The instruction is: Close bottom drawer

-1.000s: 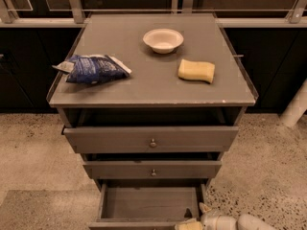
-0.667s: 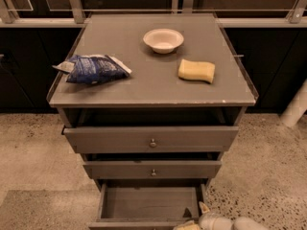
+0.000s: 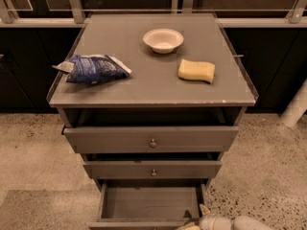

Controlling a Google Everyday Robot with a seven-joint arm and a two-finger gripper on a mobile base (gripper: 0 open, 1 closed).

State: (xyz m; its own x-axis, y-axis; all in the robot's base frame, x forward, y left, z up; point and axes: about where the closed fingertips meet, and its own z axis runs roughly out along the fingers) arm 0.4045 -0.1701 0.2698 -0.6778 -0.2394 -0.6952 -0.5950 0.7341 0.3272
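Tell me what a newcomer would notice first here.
The bottom drawer stands pulled far out below the other two. The gripper sits by its front right corner, at the picture's lower edge. On the cabinet top lie a white bowl, a yellow sponge and a blue snack bag.

The one camera is looking steeply down on the cabinet (image 3: 144, 75) from close in front, facing its front; the gripper (image 3: 201, 218) is sitting at the bottom edge, right of centre.

The bottom drawer (image 3: 148, 204) is dull grey-brown wood. The tool (image 3: 198, 219), smooth and pale, sits at its front right corner. The bag (image 3: 93, 69) is shiny; the sponge (image 3: 196, 71) looks soft.
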